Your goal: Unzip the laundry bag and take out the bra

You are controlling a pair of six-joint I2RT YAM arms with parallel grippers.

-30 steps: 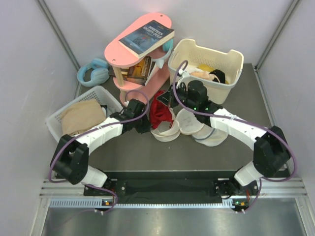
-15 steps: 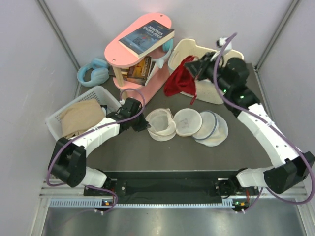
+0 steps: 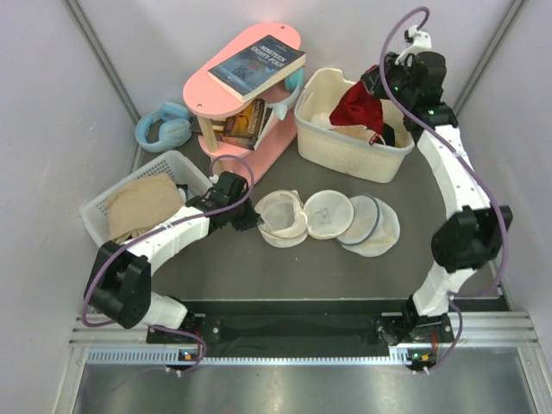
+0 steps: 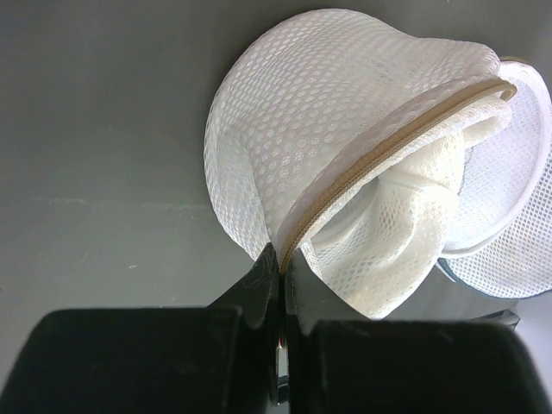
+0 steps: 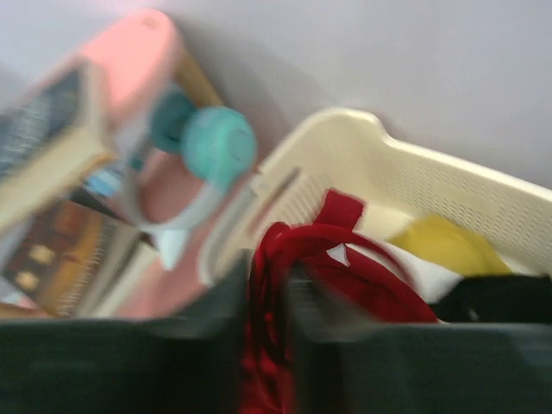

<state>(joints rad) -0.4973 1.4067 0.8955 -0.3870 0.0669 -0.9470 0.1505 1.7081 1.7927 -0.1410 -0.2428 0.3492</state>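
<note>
Bra hanging over the cream basket (image 3: 347,160), laundry bag (image 3: 285,221) lying open mid-desk.
The right gripper (image 3: 373,89) is pinching the dark red bra (image 3: 354,109) above the basket at the desk's far right corner, where yellow, cream and black clothes (image 5: 447,247) are lying; the left gripper (image 4: 281,280) is clamping the mesh bag's zipper rim.

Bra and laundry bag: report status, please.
Left gripper shut on laundry bag rim. Right gripper shut on bra, held above cream basket. Bag unzipped. Nothing blocking.
</note>
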